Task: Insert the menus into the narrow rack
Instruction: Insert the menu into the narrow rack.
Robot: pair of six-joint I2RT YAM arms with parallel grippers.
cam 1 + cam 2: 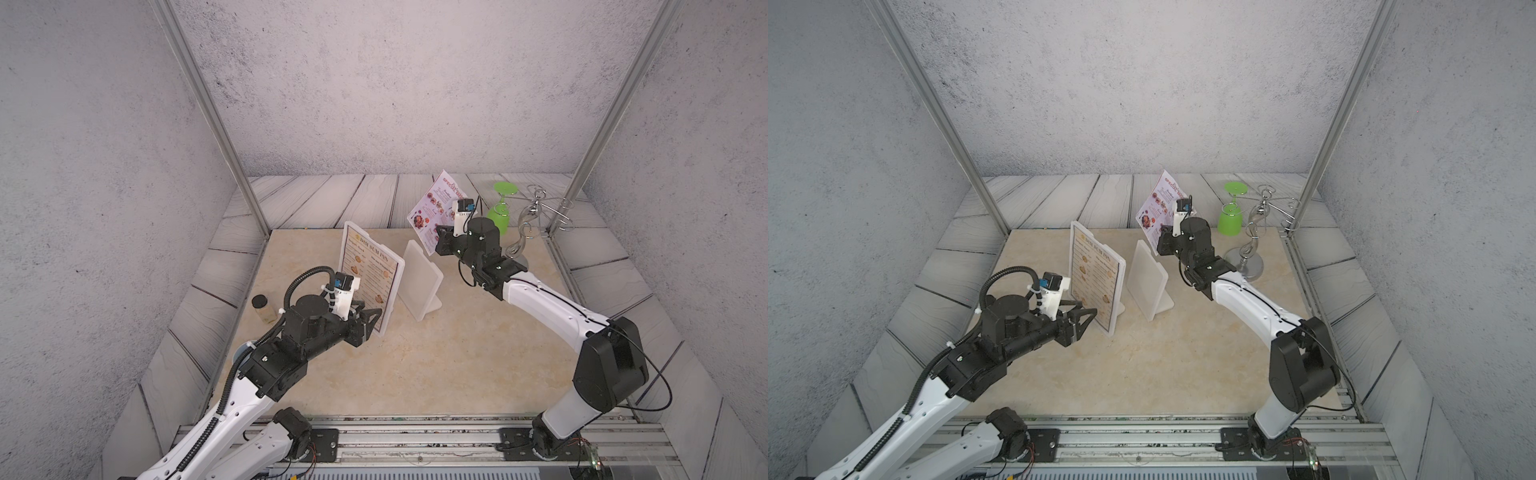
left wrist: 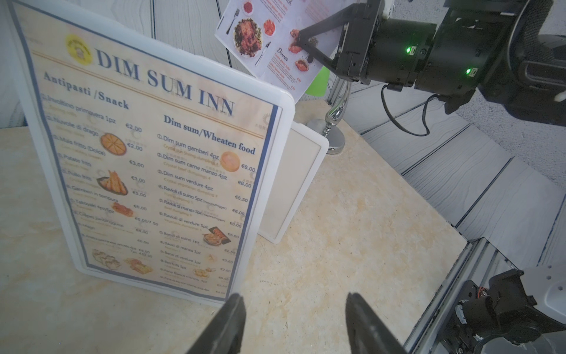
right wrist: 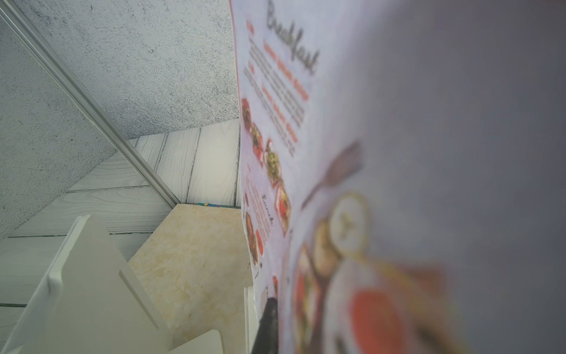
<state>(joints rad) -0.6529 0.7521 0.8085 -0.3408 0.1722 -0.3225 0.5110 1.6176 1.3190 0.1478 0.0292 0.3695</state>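
The left wrist view plainly shows the left gripper (image 2: 294, 303) open, holding nothing, beside the standing DIM SUM INN menu (image 2: 147, 171). The right gripper (image 2: 299, 41) pinches the SPECIAL MENU (image 1: 432, 203) in the air near the rack (image 1: 419, 278); its wrist view is blurred.

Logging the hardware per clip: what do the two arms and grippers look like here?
Both arms have white shells and black joint housings. The left arm carries a ribbed black conduit; the right arm a thin black cable. The left gripper and right gripper have black triangular open-frame fingers. Green lights glow on the right wrist.
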